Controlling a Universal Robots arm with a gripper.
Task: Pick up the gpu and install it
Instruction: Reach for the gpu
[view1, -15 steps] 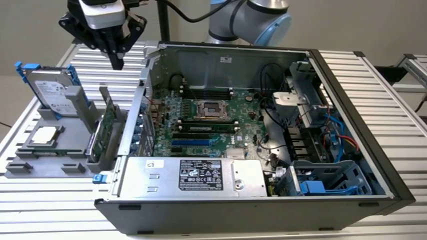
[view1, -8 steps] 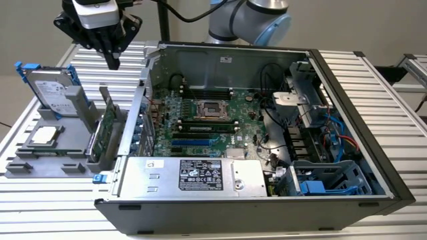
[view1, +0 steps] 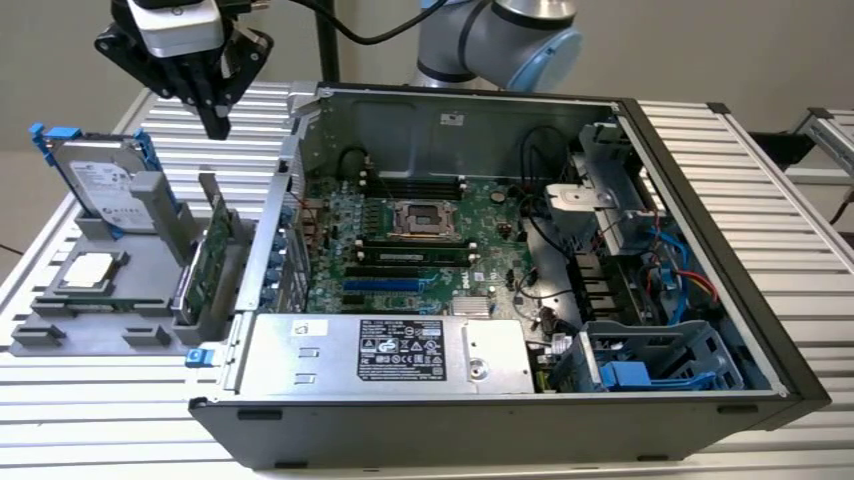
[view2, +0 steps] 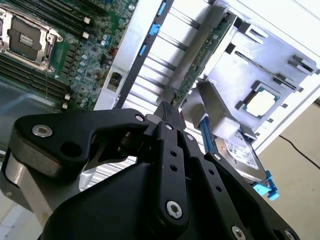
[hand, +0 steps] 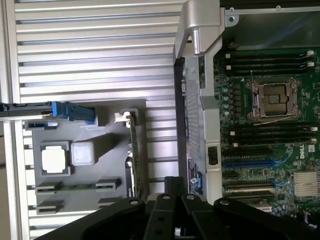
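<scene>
The hand (view1: 214, 122), narrow and empty, hangs above the upright gpu (view1: 200, 270); if it descends off-line, it may strike the case wall (view1: 274, 230) just beside.

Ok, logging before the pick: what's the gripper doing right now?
Gripper: closed, holding nothing, up clear of the gpu.

Jaws closed, empty, facing dwn.
</scene>
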